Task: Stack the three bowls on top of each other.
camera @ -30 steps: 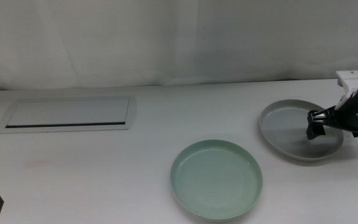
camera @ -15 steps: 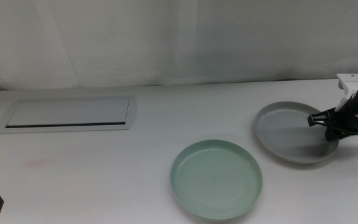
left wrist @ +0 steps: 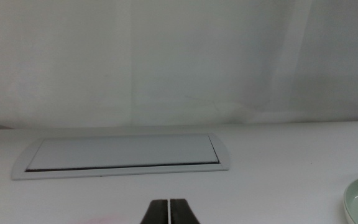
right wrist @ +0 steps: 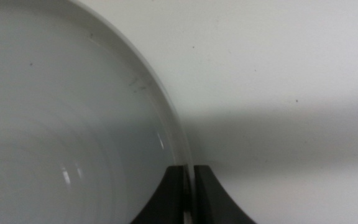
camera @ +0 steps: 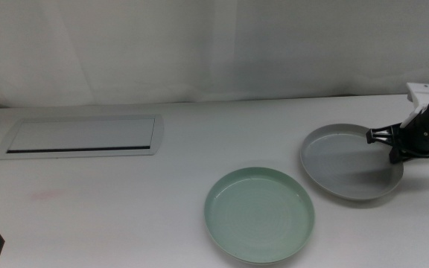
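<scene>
The right tool (camera: 390, 141) is clamped narrow on the rim of the grey bowl (camera: 345, 160), one jaw inside the rim and one outside, as the right wrist view shows close up (right wrist: 188, 186). That bowl is round with no long axis; it faces up and looks slightly tilted, its far-from-tool edge low on the desk (camera: 162, 201). Beyond the bowl from the tool, just past its edge and apart from it, the mint green bowl (camera: 259, 214) lies flat and open upward. The left tool (left wrist: 168, 211) waits with jaws closed together, empty; its view shows the grey panel (left wrist: 123, 155) head-on. No white bowl can be made out.
</scene>
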Controlling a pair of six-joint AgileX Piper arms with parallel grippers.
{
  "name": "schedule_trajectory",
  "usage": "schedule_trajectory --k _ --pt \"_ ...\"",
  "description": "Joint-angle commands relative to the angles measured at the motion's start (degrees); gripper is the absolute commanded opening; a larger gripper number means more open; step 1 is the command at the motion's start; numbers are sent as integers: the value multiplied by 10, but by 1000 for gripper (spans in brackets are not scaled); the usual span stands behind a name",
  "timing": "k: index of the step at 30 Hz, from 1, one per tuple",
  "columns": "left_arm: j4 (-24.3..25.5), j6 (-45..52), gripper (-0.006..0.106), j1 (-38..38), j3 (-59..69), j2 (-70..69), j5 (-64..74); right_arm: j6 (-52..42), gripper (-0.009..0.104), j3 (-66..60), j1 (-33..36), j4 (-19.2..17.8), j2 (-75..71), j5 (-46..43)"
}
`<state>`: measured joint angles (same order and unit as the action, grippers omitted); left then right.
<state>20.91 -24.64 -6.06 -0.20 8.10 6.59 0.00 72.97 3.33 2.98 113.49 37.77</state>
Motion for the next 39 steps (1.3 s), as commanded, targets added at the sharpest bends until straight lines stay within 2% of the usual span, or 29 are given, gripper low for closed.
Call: schedule_trajectory --k 1,13,28,33,39 --pt "-3 -2 -3 -3 22 -2 -5 0 -3 -4 1 -9 -17 2" --pt "-3 -2 -3 -3 22 -2 -5 0 -3 3 1 -9 -110 10" --pt "-3 -2 -3 -3 22 -2 -5 0 -3 3 1 -8 -221 61" --pt "-3 -2 -3 -3 22 -2 -5 -4 -3 3 1 28 -260 74" --pt "-3 -2 -3 -3 22 -2 -5 -42 -3 3 6 115 -299 92"
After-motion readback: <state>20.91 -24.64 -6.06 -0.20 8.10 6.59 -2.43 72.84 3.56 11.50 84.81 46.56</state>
